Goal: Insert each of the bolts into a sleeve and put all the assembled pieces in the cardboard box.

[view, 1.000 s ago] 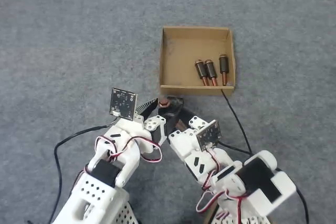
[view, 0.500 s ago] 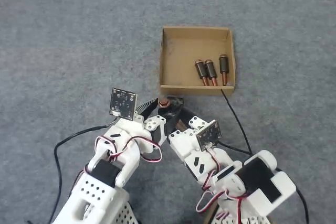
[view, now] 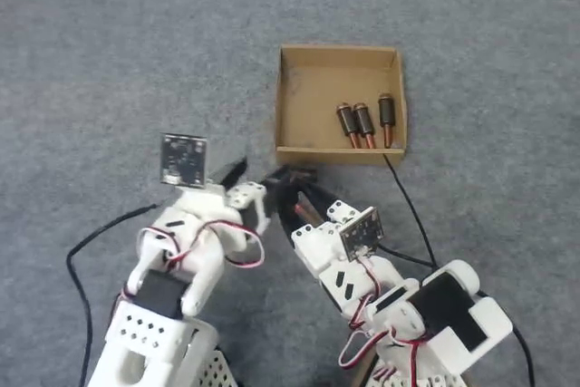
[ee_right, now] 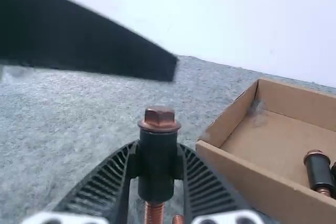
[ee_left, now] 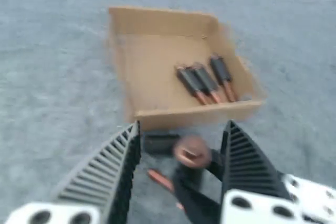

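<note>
**Left:** the left tool (ee_left: 183,129) stands with its jaws spread wide and holds nothing, close beside the right tool. If it remains there, the neighbouring arm could clip a finger as it lifts.

**Centre:** the right tool (ee_right: 157,153) is clamped on the black sleeve (ee_right: 156,169). The bolt (ee_right: 159,117) is seated through it, copper head uppermost. The piece is held above the desk (view: 136,79), just short of the near wall of the cardboard box (view: 335,155).
- The grip bears on the sleeve alone, so tilting the piece could let the bolt slide out.
- A low carry would strike the wall.

**Right:** three assembled pieces (view: 362,122) lie side by side in the box. A release onto them could bounce the piece out.
</note>
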Controlling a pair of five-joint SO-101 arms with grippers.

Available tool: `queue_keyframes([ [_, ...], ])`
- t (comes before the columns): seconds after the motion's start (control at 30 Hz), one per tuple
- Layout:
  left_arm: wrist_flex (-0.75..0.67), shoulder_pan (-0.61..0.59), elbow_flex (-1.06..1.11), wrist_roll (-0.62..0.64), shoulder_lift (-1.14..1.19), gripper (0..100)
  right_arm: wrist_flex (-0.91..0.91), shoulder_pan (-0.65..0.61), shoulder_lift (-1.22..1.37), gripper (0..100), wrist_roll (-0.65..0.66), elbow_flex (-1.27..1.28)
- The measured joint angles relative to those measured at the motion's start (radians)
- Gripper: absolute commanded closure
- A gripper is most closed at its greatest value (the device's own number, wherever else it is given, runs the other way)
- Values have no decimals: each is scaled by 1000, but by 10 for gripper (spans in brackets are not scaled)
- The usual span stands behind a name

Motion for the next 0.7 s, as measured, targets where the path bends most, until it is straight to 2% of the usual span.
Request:
queue_keyframes([
  [0.07, 0, -52, -3, 0, 0, 844, 0, 0, 0, 991, 0, 0],
  [0.17, 0, -118, -3, 0, 0, 990, 0, 0, 0, 991, 0, 0],
  [0.5, 55, -315, -3, 3, 0, 990, 0, 2, 0, 991, 0, 0],
  [0.7, 97, -382, 60, 5, 0, 990, -57, 63, 0, 991, 0, 0],
])
